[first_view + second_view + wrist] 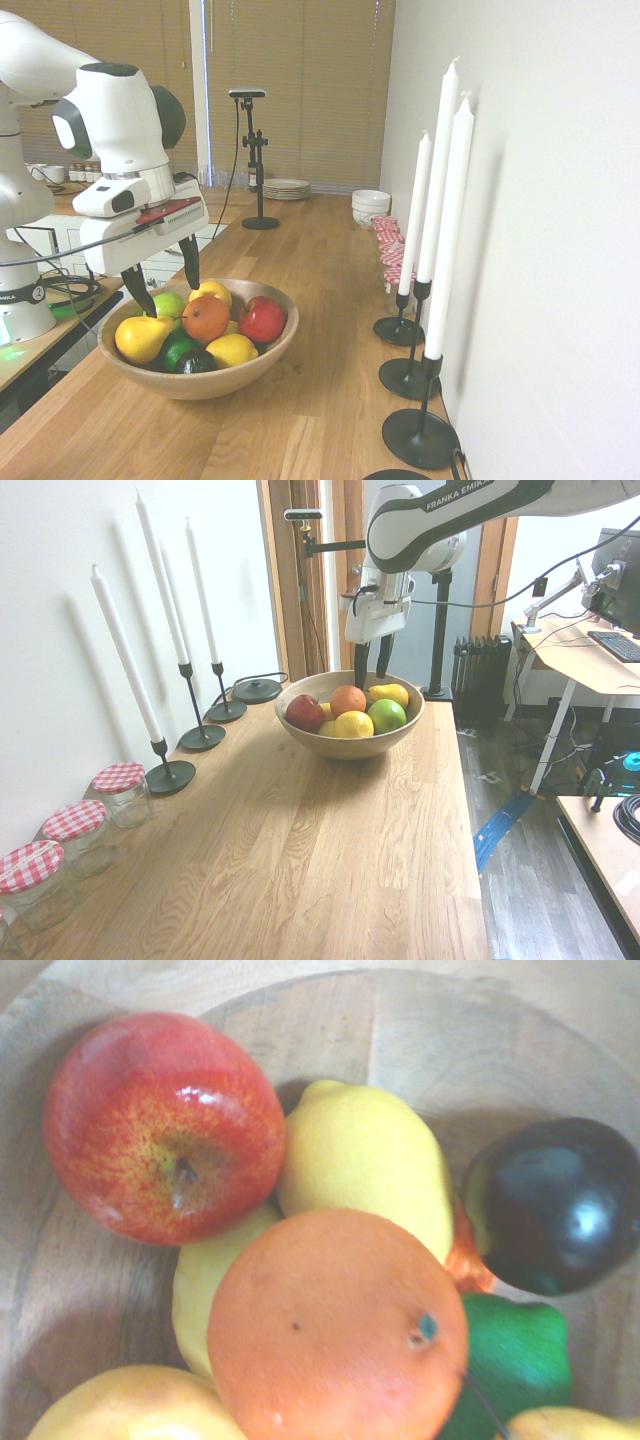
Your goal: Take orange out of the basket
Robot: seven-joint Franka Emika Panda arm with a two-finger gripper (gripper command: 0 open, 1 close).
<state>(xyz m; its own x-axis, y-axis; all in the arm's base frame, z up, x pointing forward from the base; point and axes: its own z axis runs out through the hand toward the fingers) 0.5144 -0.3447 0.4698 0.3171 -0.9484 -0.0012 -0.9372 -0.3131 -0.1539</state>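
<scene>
Countertop [330,400] wooden, beside white wall [560,250]; blinds [300,100] behind; gripper [168,275] open above basket [210,385].

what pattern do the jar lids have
Red and white checks on the lids, clearest in the second exterior view.

Partly lost to my cameras
My wrist view crops the orange [338,1325]; it hides part of the lemon [215,1285] beneath.

We count one orange [205,317], one red apple [262,320], one pear [143,339], one wooden bowl [200,384], three candles [127,652] and four jars [124,795].
</scene>
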